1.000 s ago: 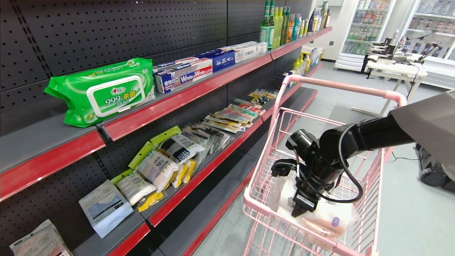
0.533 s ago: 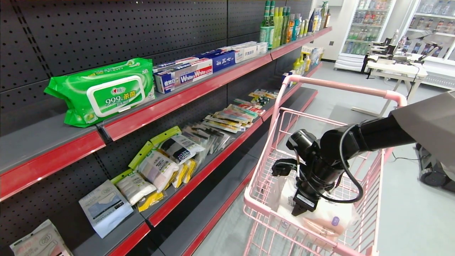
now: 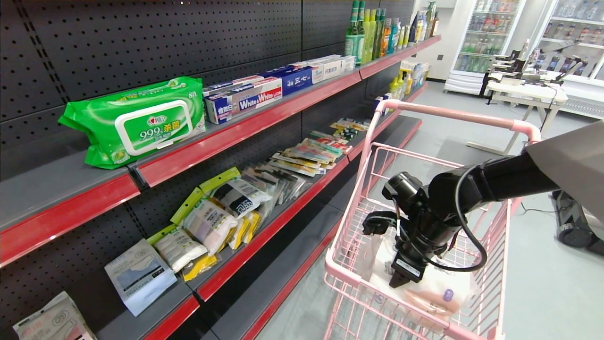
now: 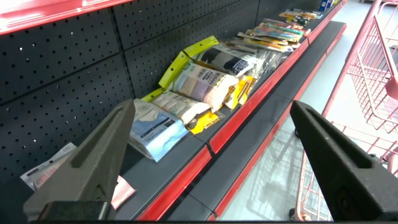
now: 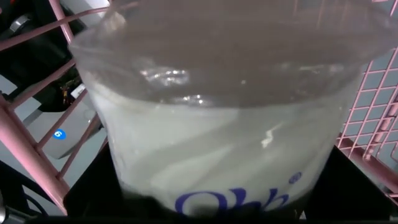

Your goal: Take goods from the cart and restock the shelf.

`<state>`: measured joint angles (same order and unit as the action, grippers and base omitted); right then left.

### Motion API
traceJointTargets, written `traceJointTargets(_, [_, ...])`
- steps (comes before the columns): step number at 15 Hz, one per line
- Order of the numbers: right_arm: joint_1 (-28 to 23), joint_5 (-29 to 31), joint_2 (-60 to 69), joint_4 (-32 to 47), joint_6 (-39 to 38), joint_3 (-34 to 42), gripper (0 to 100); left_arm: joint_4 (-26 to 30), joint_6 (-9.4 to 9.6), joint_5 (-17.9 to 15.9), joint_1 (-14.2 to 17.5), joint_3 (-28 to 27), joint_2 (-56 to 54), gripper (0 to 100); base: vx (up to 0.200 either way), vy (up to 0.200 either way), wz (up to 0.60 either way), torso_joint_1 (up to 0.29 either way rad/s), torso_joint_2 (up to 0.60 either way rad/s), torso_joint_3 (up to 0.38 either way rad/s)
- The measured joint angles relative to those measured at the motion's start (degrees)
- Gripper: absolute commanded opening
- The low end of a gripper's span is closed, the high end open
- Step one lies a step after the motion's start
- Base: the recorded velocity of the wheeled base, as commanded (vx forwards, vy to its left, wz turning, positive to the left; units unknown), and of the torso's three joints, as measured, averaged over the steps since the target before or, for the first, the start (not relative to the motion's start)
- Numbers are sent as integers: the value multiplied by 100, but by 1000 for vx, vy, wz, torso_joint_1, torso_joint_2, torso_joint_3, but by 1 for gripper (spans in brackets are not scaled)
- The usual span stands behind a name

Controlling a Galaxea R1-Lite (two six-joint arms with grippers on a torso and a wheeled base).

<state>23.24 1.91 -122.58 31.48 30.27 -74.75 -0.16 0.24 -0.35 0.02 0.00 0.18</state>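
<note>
Right tool (image 3: 396, 281) sits down on a white plastic-wrapped pack (image 3: 441, 293) at the near end of the pink cart (image 3: 340, 273), grip about three-quarters open; best to squeeze the soft pack firmly and lift straight up and out.

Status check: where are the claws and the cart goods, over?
Left claw open, empty, facing lower shelf. Right claw down in pink cart, at white pack. Pack not yet lifted. Only cart rim close by.
</note>
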Motion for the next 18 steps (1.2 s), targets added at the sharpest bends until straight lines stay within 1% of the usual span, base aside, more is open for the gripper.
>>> traceJointTargets(2, [-23,27,52,7,-39,-9,0,0,2,2,0,0,0,100,0,0,0,0,0,0])
traceJointTargets(6, [-166,388,232,13,-172,-50,0,0,2,0,0,0,0,100,0,0,0,0,0,0])
traceJointTargets(12, [-364,388,563,0,-233,-49,0,0,2,2,-2,0,0,100,0,0,0,0,0,0])
traceJointTargets(14, [-389,369,610,-22,-367,-41,0,0,0,2,-2,0,0,100,0,0,0,0,0,0])
traceJointTargets(16, [-406,388,670,-279,-422,-129,0,0,2,2,0,0,0,100,0,0,0,0,0,0])
traceJointTargets(18, [-544,444,763,-417,-433,-166,0,0,0,2,-2,0,0,100,0,0,0,0,0,0])
